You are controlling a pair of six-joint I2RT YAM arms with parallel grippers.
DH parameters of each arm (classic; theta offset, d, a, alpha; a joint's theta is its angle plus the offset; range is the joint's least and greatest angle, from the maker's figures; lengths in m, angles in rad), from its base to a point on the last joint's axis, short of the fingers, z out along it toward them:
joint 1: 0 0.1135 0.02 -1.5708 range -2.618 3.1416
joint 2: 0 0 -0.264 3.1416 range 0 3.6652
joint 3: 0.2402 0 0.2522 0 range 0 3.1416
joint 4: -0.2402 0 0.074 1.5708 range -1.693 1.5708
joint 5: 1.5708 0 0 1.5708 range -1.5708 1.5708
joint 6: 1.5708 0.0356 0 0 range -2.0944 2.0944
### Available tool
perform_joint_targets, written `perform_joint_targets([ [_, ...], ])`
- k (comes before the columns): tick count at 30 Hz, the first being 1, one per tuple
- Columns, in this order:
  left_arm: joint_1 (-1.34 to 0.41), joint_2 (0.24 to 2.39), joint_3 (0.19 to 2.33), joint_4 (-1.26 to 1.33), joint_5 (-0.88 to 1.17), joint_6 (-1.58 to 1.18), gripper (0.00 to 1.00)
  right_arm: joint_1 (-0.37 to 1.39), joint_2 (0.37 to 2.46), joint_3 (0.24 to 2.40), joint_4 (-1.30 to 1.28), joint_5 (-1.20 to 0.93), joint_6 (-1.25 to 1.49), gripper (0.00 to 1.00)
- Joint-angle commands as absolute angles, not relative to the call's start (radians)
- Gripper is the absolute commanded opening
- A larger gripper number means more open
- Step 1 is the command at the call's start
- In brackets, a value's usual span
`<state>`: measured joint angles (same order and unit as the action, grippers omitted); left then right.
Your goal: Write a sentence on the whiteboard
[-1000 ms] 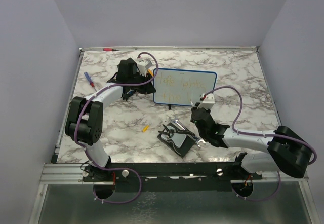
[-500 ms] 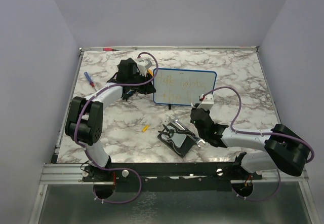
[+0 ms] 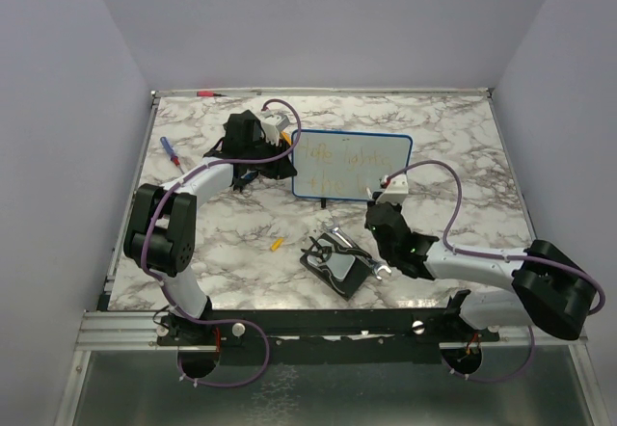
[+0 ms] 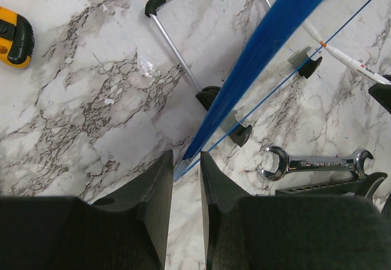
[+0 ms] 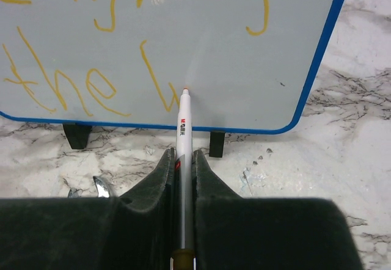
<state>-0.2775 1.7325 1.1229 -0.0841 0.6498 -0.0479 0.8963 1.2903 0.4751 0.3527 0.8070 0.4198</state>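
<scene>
The whiteboard (image 3: 353, 169) stands upright on black feet at mid-table, with a blue rim. The sentence (image 3: 342, 161) shows as orange-yellow strokes in two lines; in the right wrist view (image 5: 91, 83) the lower line reads "the" plus a started letter. My right gripper (image 3: 378, 206) (image 5: 182, 155) is shut on a white marker (image 5: 182, 126) whose tip touches the board's lower part (image 5: 256, 68). My left gripper (image 3: 285, 152) (image 4: 185, 158) is closed on the board's left edge, with the blue rim (image 4: 269, 44) running between its fingers.
A black pad (image 3: 339, 264) with wrenches lies in front of the board, and a wrench (image 4: 314, 160) shows in the left wrist view. A blue-red screwdriver (image 3: 171, 153) is at the left. An orange cap (image 3: 278, 244) lies nearby. A yellow-black tool (image 4: 13, 38) lies behind the board.
My right gripper has shifted slightly with the marker along the board's lower line. The left arm and the board have not moved.
</scene>
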Motion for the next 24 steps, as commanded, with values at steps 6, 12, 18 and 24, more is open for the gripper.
perform_joint_targets([
  [6, -0.284, 1.714, 1.135, -0.072, 0.642, -0.040, 0.25, 0.874, 1.258, 0.515, 0.405, 0.864, 0.354, 0.00],
  [12, -0.284, 1.714, 1.135, -0.072, 0.643, -0.040, 0.25, 0.871, 1.242, 0.509, 0.407, 0.865, 0.349, 0.00],
  [18, -0.285, 1.714, 1.134, -0.072, 0.642, -0.040, 0.25, 0.870, 1.229, 0.514, 0.418, 0.867, 0.324, 0.00],
  [24, -0.284, 1.713, 1.134, -0.073, 0.641, -0.040, 0.25, 0.868, 1.224, 0.504, 0.416, 0.846, 0.331, 0.00],
])
